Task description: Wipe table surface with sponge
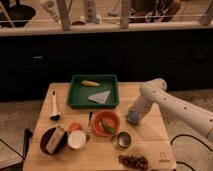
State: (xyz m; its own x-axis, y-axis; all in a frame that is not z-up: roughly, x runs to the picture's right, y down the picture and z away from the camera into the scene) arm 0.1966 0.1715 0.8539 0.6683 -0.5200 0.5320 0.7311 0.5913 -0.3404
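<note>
Along the left edge of the table surface [150, 139] a white spoon [54, 106] lies lengthwise, and nearer the front stand a dark bowl [53, 140] and a white cup [76, 140]. They are bunched on that side, which I judge leaves the right side freer for wiping. Behind them, at the back middle, the green tray [75, 102] holds a yellow piece of food [90, 83] and a pale grey cloth [101, 96]. In front of it sits the orange bowl [100, 131], with a small metal tin [121, 140] and a dark heap of food [132, 161] toward the front.

Just to the right of the orange bowl is the sponge [133, 119], a light-blue block. My gripper [134, 114] is directly on top of it, my arm reaching in from the right and angled down. I take that as pressing the sponge flat so it rubs the planks. Whether I am clamped on it or merely bearing down, I cannot tell.
</note>
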